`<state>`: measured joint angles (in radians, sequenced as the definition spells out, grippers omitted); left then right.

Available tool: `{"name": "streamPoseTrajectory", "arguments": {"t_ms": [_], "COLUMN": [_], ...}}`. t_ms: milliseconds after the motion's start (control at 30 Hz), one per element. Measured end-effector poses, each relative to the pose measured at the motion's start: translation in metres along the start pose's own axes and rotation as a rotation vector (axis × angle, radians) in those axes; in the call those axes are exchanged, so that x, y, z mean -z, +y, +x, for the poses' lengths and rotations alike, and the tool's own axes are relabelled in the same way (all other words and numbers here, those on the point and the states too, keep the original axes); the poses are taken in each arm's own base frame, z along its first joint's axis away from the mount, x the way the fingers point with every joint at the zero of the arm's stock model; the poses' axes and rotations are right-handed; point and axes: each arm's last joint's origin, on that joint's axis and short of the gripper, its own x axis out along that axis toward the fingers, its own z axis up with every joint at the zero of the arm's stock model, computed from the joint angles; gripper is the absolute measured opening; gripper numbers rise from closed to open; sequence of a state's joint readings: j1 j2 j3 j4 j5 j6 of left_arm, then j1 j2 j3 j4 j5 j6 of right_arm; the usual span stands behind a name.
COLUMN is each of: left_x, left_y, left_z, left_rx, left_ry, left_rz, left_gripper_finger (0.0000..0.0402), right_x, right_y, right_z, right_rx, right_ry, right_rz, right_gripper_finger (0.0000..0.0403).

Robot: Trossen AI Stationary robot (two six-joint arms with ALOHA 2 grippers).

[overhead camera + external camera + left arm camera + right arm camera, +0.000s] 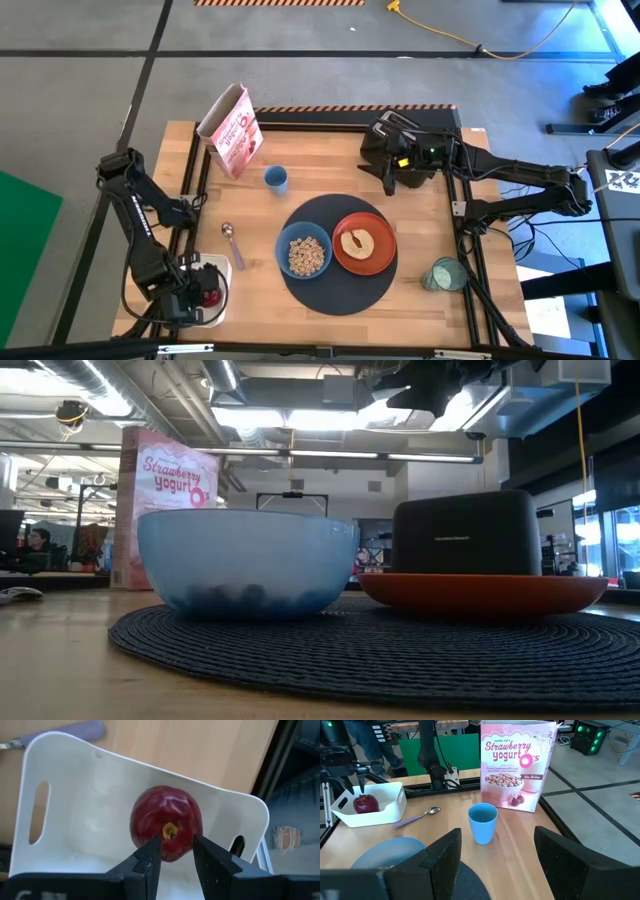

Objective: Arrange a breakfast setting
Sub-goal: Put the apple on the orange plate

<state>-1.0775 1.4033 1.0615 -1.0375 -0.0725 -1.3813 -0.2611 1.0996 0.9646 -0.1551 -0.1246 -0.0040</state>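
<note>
A: What sits nearest on the wooden bench (300, 170)?

B: The left hand (172, 857) hangs over a white rectangular tray (90, 810) at the near left corner, its dark fingers (145, 862) narrowly parted above a dark red round fruit (166, 822) lying in the tray.

A: And beyond that?

B: A large dark round woven mat (345, 290) carries a blue bowl (304, 252) of cereal and an orange plate (365, 243) with bread. A metal spoon (231, 240) lies just left of the mat. Farther back stand a blue cup (276, 179) and a pink cereal box (232, 130). The right hand (497, 852), spread wide and empty, waits above a black toaster (400, 150).
</note>
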Motion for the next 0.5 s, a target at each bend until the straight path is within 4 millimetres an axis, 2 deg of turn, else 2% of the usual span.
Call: {"name": "streamPoseTrajectory", "arguments": {"t_ms": [400,500], "left_x": [0.0041,0.0038], "left_y": [0.0042,0.0037], "left_z": [0.0075,0.0075], "left_rx": [-0.024,-0.019], "left_ry": [-0.008,-0.010], "left_rz": [0.016,0.023], "left_gripper_finger": [0.0106,0.0091], "right_x": [0.0022,0.0021], "right_y": [0.0000,0.0000], "right_z": [0.0000,0.0000], "right_rx": [0.000,0.000], "right_ry": [0.022,0.022], "right_rz": [0.002,0.002], "right_gripper_finger": [0.0239,0.0239]}}
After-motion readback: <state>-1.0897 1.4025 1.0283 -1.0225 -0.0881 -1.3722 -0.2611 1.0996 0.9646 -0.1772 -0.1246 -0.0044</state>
